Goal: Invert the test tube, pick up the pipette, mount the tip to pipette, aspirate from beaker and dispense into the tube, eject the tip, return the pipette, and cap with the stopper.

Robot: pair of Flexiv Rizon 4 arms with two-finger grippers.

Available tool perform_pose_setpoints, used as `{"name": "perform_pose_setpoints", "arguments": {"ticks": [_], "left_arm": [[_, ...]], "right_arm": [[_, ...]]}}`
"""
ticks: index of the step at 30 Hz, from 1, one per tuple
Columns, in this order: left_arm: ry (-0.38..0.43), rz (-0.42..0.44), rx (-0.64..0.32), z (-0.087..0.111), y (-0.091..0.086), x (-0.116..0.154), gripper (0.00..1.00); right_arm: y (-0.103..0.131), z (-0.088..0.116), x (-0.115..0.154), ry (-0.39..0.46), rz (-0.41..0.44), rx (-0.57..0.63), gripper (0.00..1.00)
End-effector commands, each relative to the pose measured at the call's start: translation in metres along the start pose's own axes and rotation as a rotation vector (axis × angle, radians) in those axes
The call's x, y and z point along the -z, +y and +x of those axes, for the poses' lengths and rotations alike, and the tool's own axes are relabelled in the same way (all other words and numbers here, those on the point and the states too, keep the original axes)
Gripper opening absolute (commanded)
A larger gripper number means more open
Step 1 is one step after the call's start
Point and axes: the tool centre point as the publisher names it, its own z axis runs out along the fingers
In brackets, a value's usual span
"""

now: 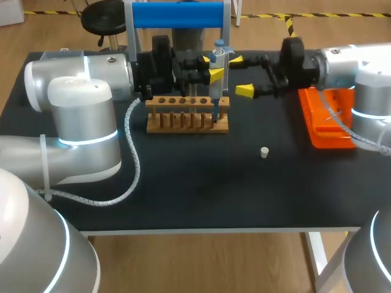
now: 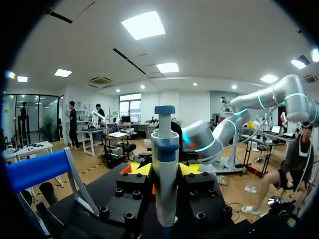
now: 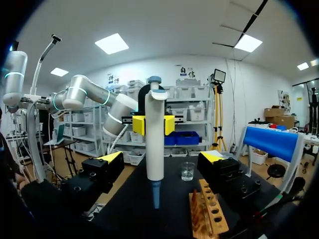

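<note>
A white-and-blue pipette (image 1: 218, 61) stands upright over the right end of the wooden tube rack (image 1: 187, 114), its lower end hanging in the air. My left gripper (image 1: 215, 68) is shut on its body. In the left wrist view the pipette (image 2: 164, 174) sits between the yellow tips of that gripper (image 2: 165, 169). My right gripper (image 1: 241, 75) is open just to the right of the pipette, touching nothing. From the right wrist view its own gripper (image 3: 160, 158) is spread wide, with the pipette (image 3: 154, 144) ahead. A small glass beaker (image 3: 187, 171) stands beyond. The white stopper (image 1: 264, 152) lies on the table.
An orange tip box (image 1: 327, 116) sits at the right under my right arm. The blue-topped pipette stand (image 1: 177, 15) rises behind the rack. The table's dark front half holds only the stopper.
</note>
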Motion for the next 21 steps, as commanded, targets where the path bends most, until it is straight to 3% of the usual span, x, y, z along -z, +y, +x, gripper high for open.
{"name": "perform_pose_setpoints", "arguments": {"ticks": [1,11,21], "left_arm": [[-0.005,0.003,-0.001,0.001,0.001,-0.002,0.00],[-0.005,0.003,-0.001,0.001,0.001,-0.002,0.00],[-0.005,0.003,-0.001,0.001,0.001,-0.002,0.00]], "right_arm": [[0.002,-0.006,0.014,-0.033,0.016,0.003,1.00],[0.008,-0.064,0.032,-0.173,0.040,-0.008,1.00],[0.022,-0.123,0.021,-0.246,0.092,0.017,1.00]]}}
